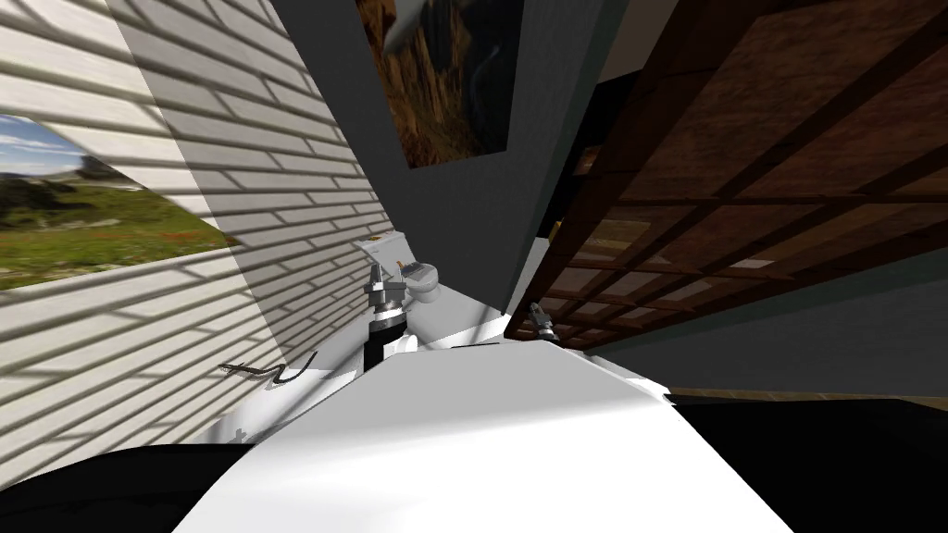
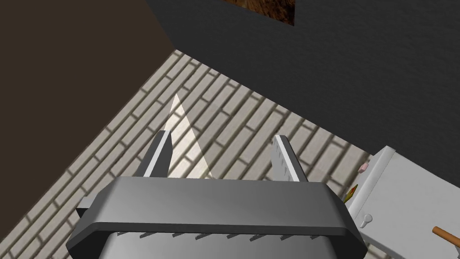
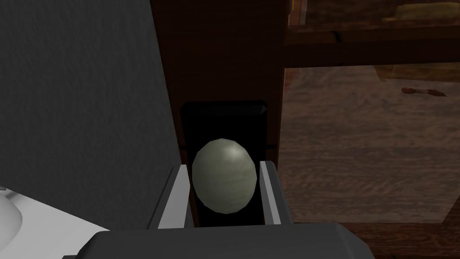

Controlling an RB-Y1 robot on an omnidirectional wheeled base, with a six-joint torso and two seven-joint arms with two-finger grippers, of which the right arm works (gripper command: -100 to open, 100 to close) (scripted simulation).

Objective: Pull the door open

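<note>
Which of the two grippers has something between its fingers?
The right gripper: its fingers press the sides of the pale oval knob on the brown door. The left gripper stands open and empty before a brick wall.

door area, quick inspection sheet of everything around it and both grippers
surface: no table; the work face is the brown paned door
job's things: grey-green oval knob on a black plate at the door's edge
clutter: white toilet by the brick wall; white box near the left gripper
grippers: right gripper shut on the knob, one finger against each side; left gripper open, empty, facing the brick wall
cables: thin dark bent line low on the brick wall, cannot tell what it is
surroundings: dark grey wall with a picture; window onto green land
</note>
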